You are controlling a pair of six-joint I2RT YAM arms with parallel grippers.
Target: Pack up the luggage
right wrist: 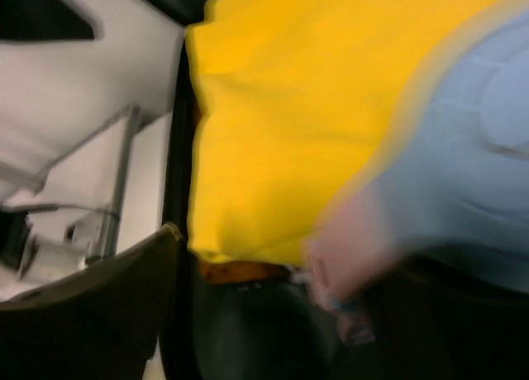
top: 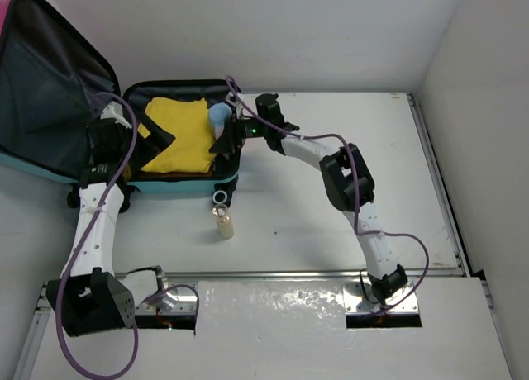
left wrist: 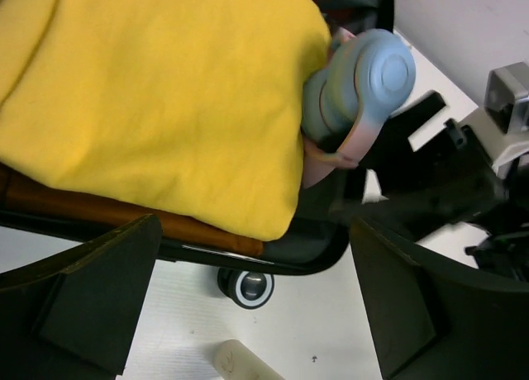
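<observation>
The luggage (top: pixel 186 184) lies open at the left, its teal shell showing and its dark-lined lid (top: pixel 45 83) tilted back. A folded yellow cloth (top: pixel 178 136) lies in its base over an orange one (left wrist: pixel 124 211). My right gripper (top: pixel 225 128) is over the base's right end, jaws apart, with a light blue and pink bottle (top: pixel 219 116) beside it. The bottle is blurred in the right wrist view (right wrist: pixel 446 173) and rests on the yellow cloth's edge in the left wrist view (left wrist: pixel 359 87). My left gripper (top: pixel 161 140) is open and empty over the near left part of the base.
A small cream bottle (top: pixel 223 223) stands on the white table just in front of the luggage's black wheel (top: pixel 221 197). It also shows in the left wrist view (left wrist: pixel 240 363), below the wheel (left wrist: pixel 246 287). White walls close in the back and right.
</observation>
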